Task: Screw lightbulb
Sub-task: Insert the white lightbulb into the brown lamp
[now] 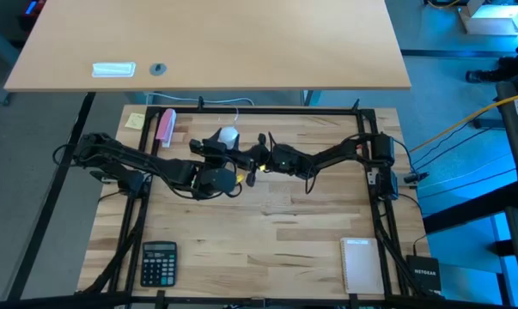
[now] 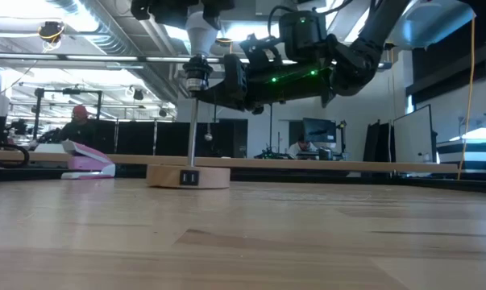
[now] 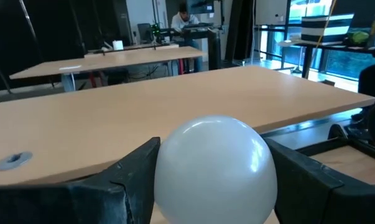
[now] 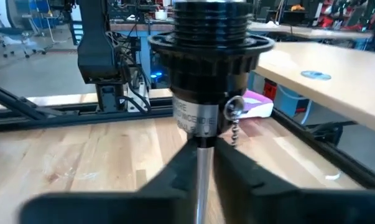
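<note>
A small lamp stands on the table's far middle: a round wooden disc (image 2: 189,176), a thin metal rod (image 2: 193,129) and a black socket (image 2: 196,76) on top. The white frosted lightbulb (image 2: 201,36) stands upright with its base in the socket's mouth; it also shows in the high view (image 1: 228,135). My left gripper (image 3: 215,186) is above the lamp, shut on the bulb's globe. My right gripper (image 4: 203,177) comes from the table's right side and is shut on the rod just under the socket (image 4: 209,74). My left gripper pinches the bulb's round globe (image 3: 215,168) between its two fingers (image 3: 128,183), one on each side. The bulb stands upright, base down in the socket. My right gripper pinches the thin rod (image 4: 203,163) between its two fingers just below the socket. The fingers come about level from the table's right side and lie across the rod. The lamp's wooden disc rests on the table.
A pink stapler (image 1: 166,126) and a yellow note (image 1: 136,120) lie at the far left. A calculator (image 1: 159,262) is at the near left, a white pad (image 1: 362,264) at the near right. A second, pale table (image 1: 207,43) stands beyond the far edge.
</note>
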